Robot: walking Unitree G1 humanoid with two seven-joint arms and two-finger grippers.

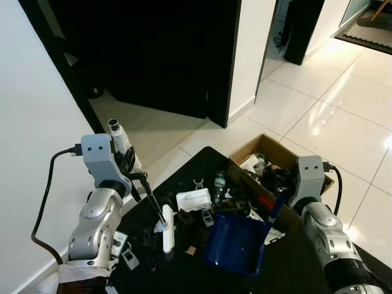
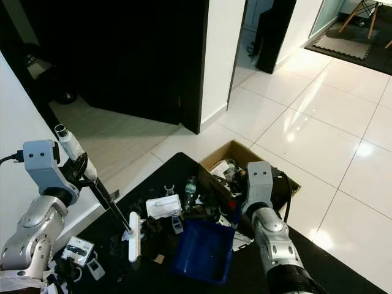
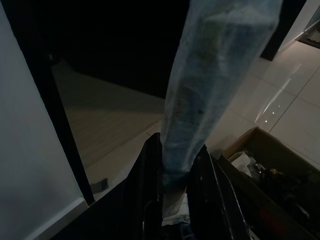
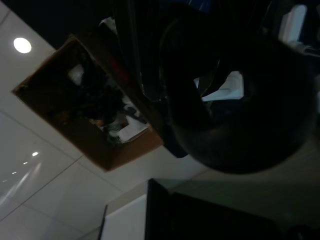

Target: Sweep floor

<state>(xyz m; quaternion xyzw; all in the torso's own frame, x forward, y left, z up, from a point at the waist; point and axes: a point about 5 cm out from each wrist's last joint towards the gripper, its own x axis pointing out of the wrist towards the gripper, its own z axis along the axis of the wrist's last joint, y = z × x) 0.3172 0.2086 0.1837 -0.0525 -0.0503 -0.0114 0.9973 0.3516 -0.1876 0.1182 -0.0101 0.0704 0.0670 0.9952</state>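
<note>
Brush (image 1: 167,229) first: its white head lies front to back on the black mat (image 1: 294,263), among the scattered litter (image 1: 195,199), and the blue dustpan (image 1: 236,244) lies just beside it on my right, mouth turned toward it. So the sweep runs from left to right, across the head's long axis. From the head the dark handle slants up and away to my left gripper (image 1: 130,160), whose fingers are clamped tight around the wrapped upper shaft. My right gripper (image 1: 277,205) holds the dustpan by its handle, fingers closed on it as far as I can judge. Beyond the pan sits the open cardboard box (image 1: 264,147) of junk.
</note>
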